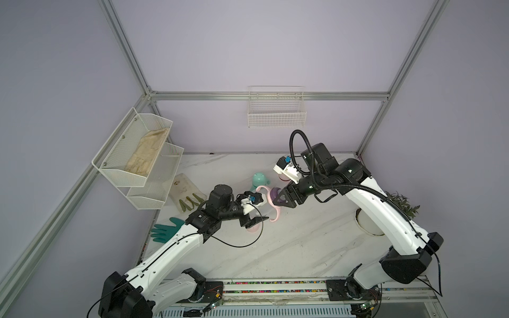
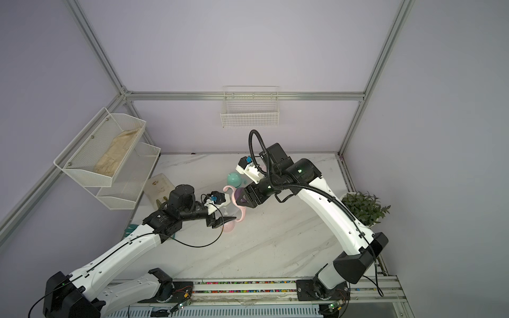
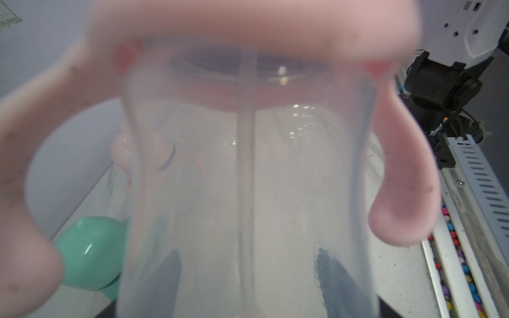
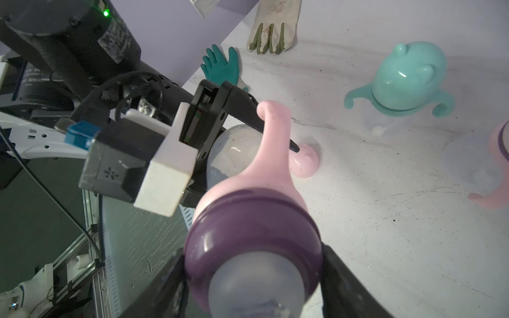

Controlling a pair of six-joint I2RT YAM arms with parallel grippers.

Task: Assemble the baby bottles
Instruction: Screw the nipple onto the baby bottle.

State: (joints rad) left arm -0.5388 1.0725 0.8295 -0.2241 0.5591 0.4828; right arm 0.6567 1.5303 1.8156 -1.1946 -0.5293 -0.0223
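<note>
Purple collar (image 4: 248,220) pinched by the right gripper (image 4: 252,253), clear bottle (image 4: 234,148) clamped in the left gripper (image 1: 263,211). Farther back, the mint bottle (image 1: 259,179) stands capped; a pink dome cap (image 4: 304,162) waits.

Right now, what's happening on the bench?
Both arms share the clear bottle in mid-air. The left gripper holds its body. The right gripper has its jaws against the purple collar beside the pink handle ring, apparently to screw it on. A pink dome cap lies on the table below. A mint-capped bottle stands further back and seems assembled.
</note>
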